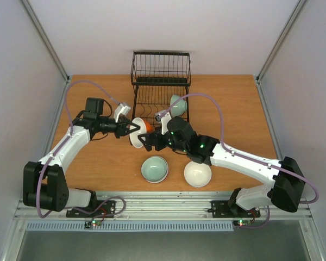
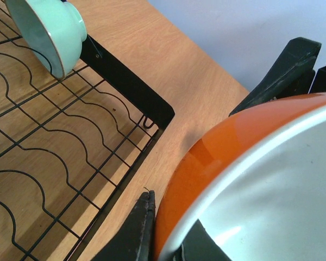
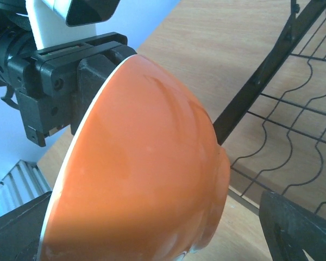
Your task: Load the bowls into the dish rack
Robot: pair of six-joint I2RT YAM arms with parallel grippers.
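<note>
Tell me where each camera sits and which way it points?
Top external: above and behind the arms, looking down on the table, dish rack and bowls; both arms show whole.
Left wrist: at that wrist, looking past the left hand at the orange bowl it grips and the rack's corner.
Right wrist: at that wrist, facing that bowl's outside; right hand fingers at the bottom corners, left hand beyond.
Shared: both wrist views show the orange bowl and rack.
</note>
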